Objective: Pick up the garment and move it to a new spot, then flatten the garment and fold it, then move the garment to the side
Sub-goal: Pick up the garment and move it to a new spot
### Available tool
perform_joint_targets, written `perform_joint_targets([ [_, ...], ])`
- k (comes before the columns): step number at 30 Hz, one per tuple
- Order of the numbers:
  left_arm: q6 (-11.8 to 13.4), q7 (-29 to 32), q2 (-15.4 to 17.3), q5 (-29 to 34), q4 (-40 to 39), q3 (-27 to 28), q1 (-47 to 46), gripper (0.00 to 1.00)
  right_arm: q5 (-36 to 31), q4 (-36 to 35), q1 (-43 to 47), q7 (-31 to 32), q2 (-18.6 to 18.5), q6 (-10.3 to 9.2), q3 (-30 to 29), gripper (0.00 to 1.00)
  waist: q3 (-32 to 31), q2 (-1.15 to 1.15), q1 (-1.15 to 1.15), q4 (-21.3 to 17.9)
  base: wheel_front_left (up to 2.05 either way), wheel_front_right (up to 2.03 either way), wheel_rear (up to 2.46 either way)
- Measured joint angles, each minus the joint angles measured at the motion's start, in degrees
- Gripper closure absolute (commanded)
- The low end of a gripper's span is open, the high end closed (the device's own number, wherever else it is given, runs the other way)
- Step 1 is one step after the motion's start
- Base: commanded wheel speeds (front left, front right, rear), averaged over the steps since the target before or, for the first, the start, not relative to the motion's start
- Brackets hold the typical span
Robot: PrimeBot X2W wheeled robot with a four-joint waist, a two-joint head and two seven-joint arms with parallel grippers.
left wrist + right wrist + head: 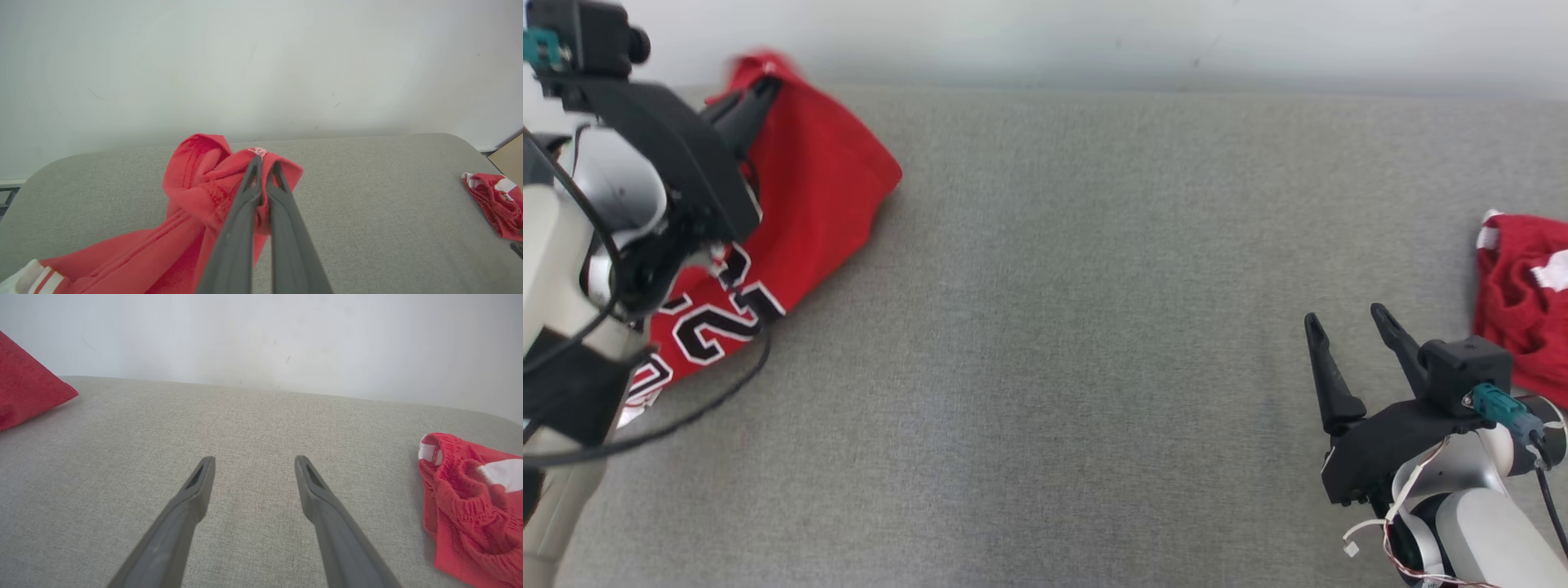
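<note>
The garment (809,196) is a red jersey with black-and-white numbers, lying at the far left of the grey padded table (1054,327). My left gripper (760,90) is shut on a bunched fold of it near the table's back edge; in the left wrist view the fingers (265,171) pinch the red cloth (204,183), which is lifted and trails down to the lower left. My right gripper (1343,318) stands open at the lower right above bare table, with nothing between its fingers (200,477). In the right wrist view a corner of the garment (24,384) shows at the far left.
A second crumpled red garment with white trim (1527,302) lies at the table's right edge, just right of my right gripper (251,465); it shows as red mesh cloth (470,506) in the right wrist view. A pale wall (1094,33) runs behind the table.
</note>
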Motion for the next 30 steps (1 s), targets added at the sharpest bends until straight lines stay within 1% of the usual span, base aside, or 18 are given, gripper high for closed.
perform_joint_targets([
  [2, 0.00, -0.48, 1.83, -0.09, -1.58, -2.10, 1.20, 1.00, 0.30, 0.25, 0.25, -0.37, 0.21, 0.19, 0.02, 0.00, -0.98, 0.00, 0.00, -0.58, 0.00, 0.00, 0.00],
  [4, 0.00, -0.88, 2.70, -0.94, -3.78, -3.85, 2.72, 1.00, 0.47, 0.31, 0.92, -0.65, 0.48, 0.33, 0.02, 0.00, -1.77, -0.01, -0.01, -1.37, 0.00, 0.00, 0.00],
  [6, 0.00, -1.43, 2.47, -1.14, -6.33, -6.00, 4.15, 1.00, 0.81, 0.69, 1.25, -0.82, 0.55, 0.48, -0.01, 0.00, -2.40, 0.00, 0.00, -2.27, 0.00, 0.00, 0.00],
  [9, 0.00, -2.38, 1.47, -3.04, -9.79, -8.84, 5.17, 1.00, 1.52, 1.27, 1.92, -1.31, 0.82, 0.52, 0.09, 0.00, -3.24, 0.00, 0.00, -3.68, 0.00, 0.00, 0.00],
  [10, 0.00, -2.50, 0.87, -3.32, -11.74, -10.54, 5.38, 1.00, 1.66, 1.35, 2.01, -1.40, 1.27, 0.58, 0.21, 0.00, -3.74, 0.00, 0.00, -4.64, 0.00, 0.00, 0.00],
  [13, 0.00, -3.19, -0.90, -4.22, -13.46, -12.33, 5.94, 1.00, 1.92, 1.34, 2.11, -1.87, 1.45, 1.01, 0.40, 0.00, -4.34, -0.01, 0.00, -6.16, 0.00, 0.00, 0.00],
  [17, 0.00, -3.93, -3.27, -4.46, -14.79, -14.29, 5.95, 1.00, 1.98, 1.38, 2.47, -2.40, 1.77, 1.02, 0.53, 0.00, -4.85, 0.00, 0.00, -8.29, 0.00, 0.00, 0.00],
  [23, 0.00, -4.64, -8.49, -4.85, -16.70, -17.81, 6.01, 1.00, 2.36, 1.60, 3.60, -2.97, 1.87, 1.21, 0.42, 0.00, -5.15, 0.00, 0.00, -11.51, 0.00, 0.00, 0.00],
  [30, 0.00, -5.88, -14.12, -4.78, -16.55, -21.36, 6.23, 1.00, 2.49, 1.58, 4.08, -3.91, 1.89, 1.51, 0.23, 0.00, -4.94, 0.00, 0.00, -14.71, 0.00, 0.00, 0.00],
])
